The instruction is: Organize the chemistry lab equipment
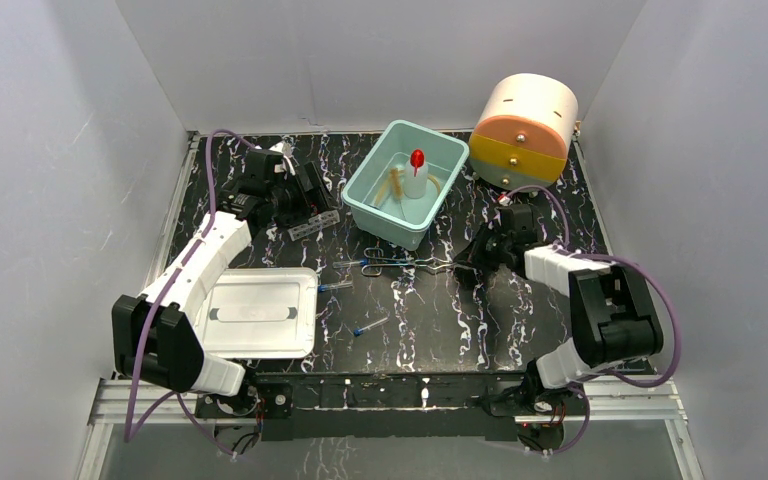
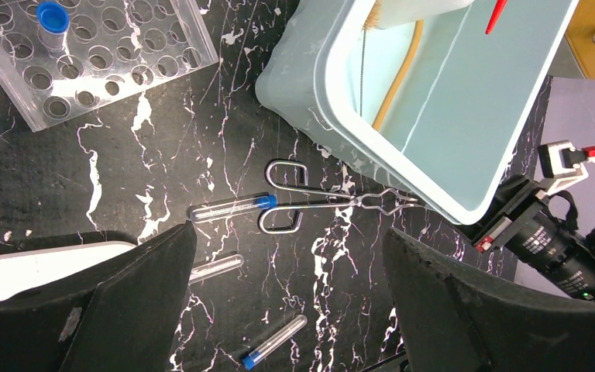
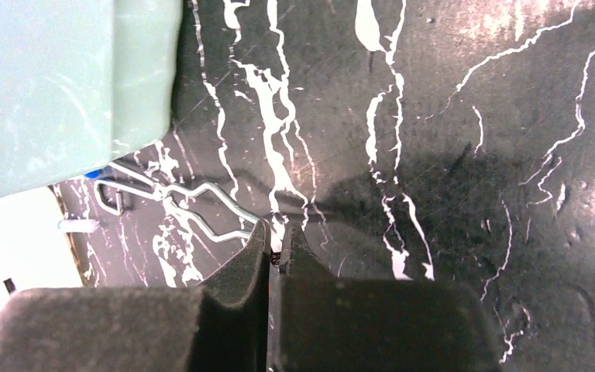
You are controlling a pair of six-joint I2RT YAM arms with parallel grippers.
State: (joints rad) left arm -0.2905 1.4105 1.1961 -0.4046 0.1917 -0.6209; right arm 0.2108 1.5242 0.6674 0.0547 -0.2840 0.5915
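Note:
The metal tongs point(image 1: 400, 264) point(image 2: 318, 203) point(image 3: 194, 205) lie on the black marbled table in front of the teal bin point(image 1: 440, 205). My right gripper point(image 1: 463, 266) point(image 3: 279, 232) is shut at the tongs' tip end, where the wire runs in at its fingertips. My left gripper point(image 1: 305, 205) point(image 2: 288, 256) hangs open above the table, holding nothing. Three blue-capped tubes point(image 2: 232, 208) point(image 2: 215, 267) point(image 2: 275, 341) lie loose below it. The clear tube rack point(image 2: 93, 62) point(image 1: 313, 224) holds one blue-capped tube point(image 2: 51, 15). The red-nozzled wash bottle point(image 1: 417, 178) and tan tubing point(image 1: 395, 185) point(image 2: 399, 77) are inside the bin.
A white lid point(image 1: 260, 312) lies flat at the near left by the left arm's base. A cream, orange and yellow drum point(image 1: 523, 130) stands at the back right beside the bin. White walls close in the table on three sides.

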